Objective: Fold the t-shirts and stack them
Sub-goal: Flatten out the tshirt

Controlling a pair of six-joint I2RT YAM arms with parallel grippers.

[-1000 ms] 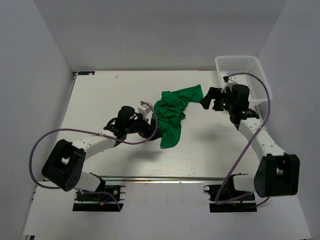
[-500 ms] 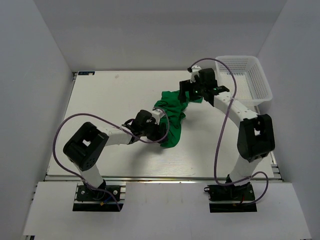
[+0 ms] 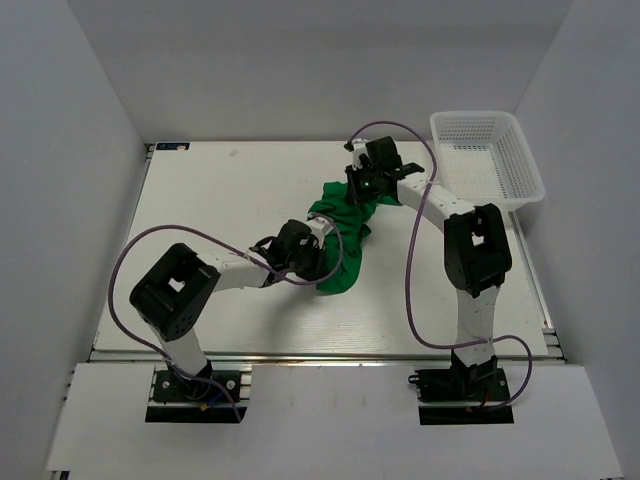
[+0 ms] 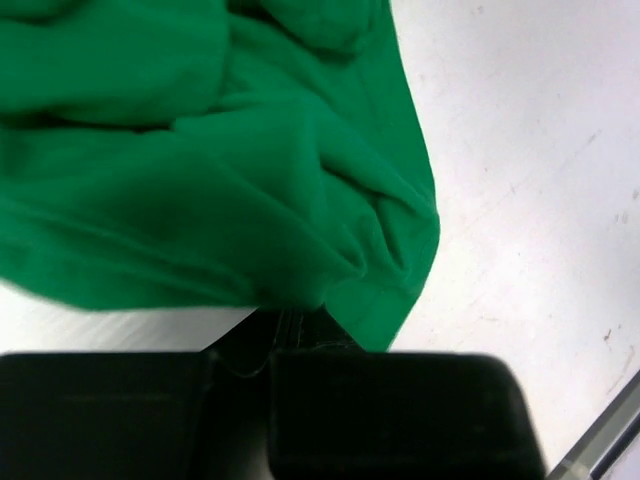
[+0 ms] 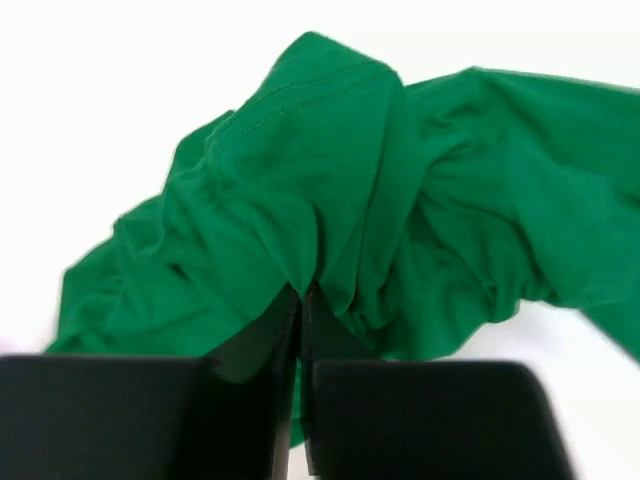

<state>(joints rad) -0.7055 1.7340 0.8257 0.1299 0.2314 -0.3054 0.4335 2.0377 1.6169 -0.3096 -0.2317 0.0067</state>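
A bright green t-shirt (image 3: 342,232) lies crumpled in a long heap at the middle of the white table (image 3: 200,200). My left gripper (image 3: 318,262) is at the heap's near left end, shut on a fold of the t-shirt (image 4: 250,170); the cloth bunches right at the black fingers (image 4: 300,330). At the far right end my right gripper (image 3: 362,192) is shut on another fold of the t-shirt (image 5: 330,180), its two fingers (image 5: 285,330) pressed together with green cloth pinched between them. The neck label does not show.
A white mesh basket (image 3: 487,152) stands at the table's back right corner. The table's metal edge (image 4: 600,440) shows at the lower right of the left wrist view. Purple cables loop off both arms.
Both grippers moved in onto the shirt and shut on it: the right arm swung left from beside the basket to the far end, the left reached right to the near end.
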